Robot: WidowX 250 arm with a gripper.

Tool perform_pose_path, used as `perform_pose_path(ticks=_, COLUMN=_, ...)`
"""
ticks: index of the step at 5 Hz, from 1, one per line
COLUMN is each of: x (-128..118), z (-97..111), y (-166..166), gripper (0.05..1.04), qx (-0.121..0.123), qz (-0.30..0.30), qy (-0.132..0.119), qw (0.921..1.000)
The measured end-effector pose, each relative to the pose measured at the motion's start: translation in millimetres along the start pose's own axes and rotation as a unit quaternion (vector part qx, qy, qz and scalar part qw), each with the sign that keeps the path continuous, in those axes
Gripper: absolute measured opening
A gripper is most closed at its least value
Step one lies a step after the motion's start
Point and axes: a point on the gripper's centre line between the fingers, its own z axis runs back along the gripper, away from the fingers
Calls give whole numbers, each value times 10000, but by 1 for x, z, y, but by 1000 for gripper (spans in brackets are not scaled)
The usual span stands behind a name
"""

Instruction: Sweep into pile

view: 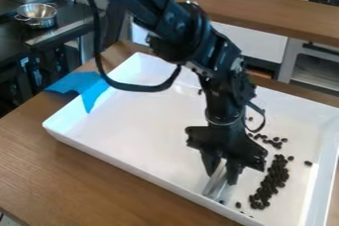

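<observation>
At far left, a metal pot stands on a dark surface. Next, blue cloth lies across the corner of a white tray, which rests on a wooden table. Inside the tray's near half, the gripper points down, closed on a pale, flat tool. Just right of it, dark beans lie in a dense strip, with strays near the tool's lower end, a looser group beyond, and one apart at right.
</observation>
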Motion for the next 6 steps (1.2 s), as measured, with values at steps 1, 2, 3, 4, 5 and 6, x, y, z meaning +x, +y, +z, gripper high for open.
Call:
perform_pose_path(ticks=1, x=-1, z=0, y=-8, gripper=359, qx=-76, qz=41, qy=9, qw=10000)
perform_pose_path(ticks=2, x=-1, z=0, y=-10, gripper=359, qx=-150, qz=61, qy=16, qw=9999)
perform_pose_path(ticks=3, x=11, z=20, y=14, gripper=360, qx=-170, qz=255, qy=-152, qw=9994)
perform_pose_path(ticks=4, x=34, z=51, y=59, gripper=359, qx=-284, qz=830, qy=-575, qw=9945)
perform_pose_path(ticks=5, x=54, z=79, y=94, gripper=359, qx=-466, qz=926, qy=-734, qw=9919)
perform_pose_path(ticks=6, x=72, z=94, y=130, gripper=360, qx=-446, qz=1011, qy=-833, qw=9904)
